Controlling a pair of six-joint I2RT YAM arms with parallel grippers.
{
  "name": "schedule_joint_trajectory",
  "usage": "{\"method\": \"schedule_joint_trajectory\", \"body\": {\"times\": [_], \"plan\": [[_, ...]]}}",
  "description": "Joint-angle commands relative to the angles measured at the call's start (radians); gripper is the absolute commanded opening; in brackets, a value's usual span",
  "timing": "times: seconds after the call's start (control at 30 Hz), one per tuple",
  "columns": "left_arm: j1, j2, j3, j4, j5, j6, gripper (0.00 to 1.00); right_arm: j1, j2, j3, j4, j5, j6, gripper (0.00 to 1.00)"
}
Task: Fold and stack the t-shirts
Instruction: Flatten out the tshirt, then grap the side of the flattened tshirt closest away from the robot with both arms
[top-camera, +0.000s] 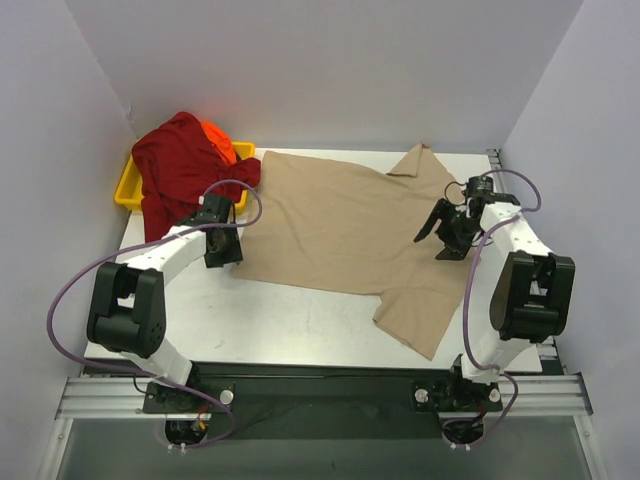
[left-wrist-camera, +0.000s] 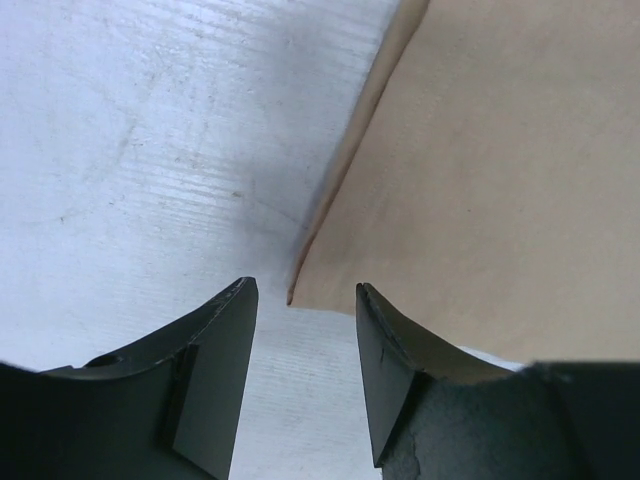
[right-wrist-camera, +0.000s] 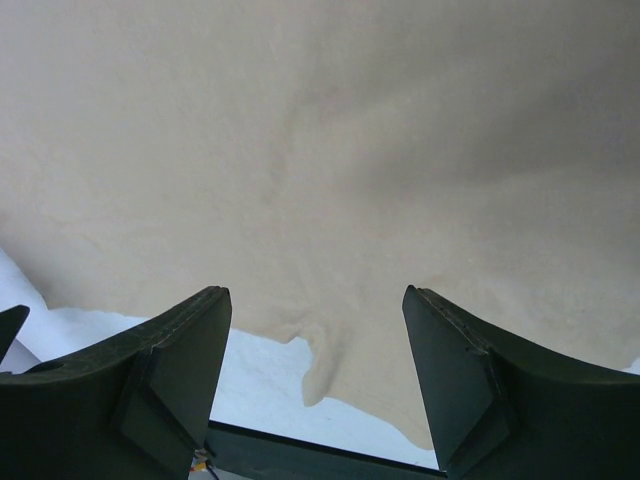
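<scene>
The tan t-shirt lies flat and unfolded mid-frame. The dark red shirt and orange shirt sit heaped on the yellow tray at upper left, so I judge all folding and stacking remains. My left gripper and right gripper hover at the tan t-shirt's edges, jaws spread, pinching nothing.

Soft matt cloth in the tan t-shirt at centre, smooth with faint creases; same matt cloth, rumpled, in the dark red t-shirt and orange t-shirt at upper left. Smooth yellow plastic for the tray. Hard white table, dull sheen, finely scratched and scuffed.
</scene>
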Motion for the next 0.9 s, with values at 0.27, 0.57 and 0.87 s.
{"method": "schedule_joint_trajectory", "body": {"times": [0.27,0.57,0.87], "plan": [[0.009,-0.001,-0.049,0.044,-0.002,-0.019,0.45,0.000,-0.117,-0.086,0.008,0.023,-0.005,0.71],[0.007,0.031,-0.073,0.081,0.025,-0.027,0.40,0.002,-0.135,-0.119,0.006,0.028,-0.003,0.71],[0.009,0.067,-0.080,0.099,0.050,-0.033,0.05,0.002,-0.179,-0.170,-0.008,0.035,-0.011,0.71]]}}
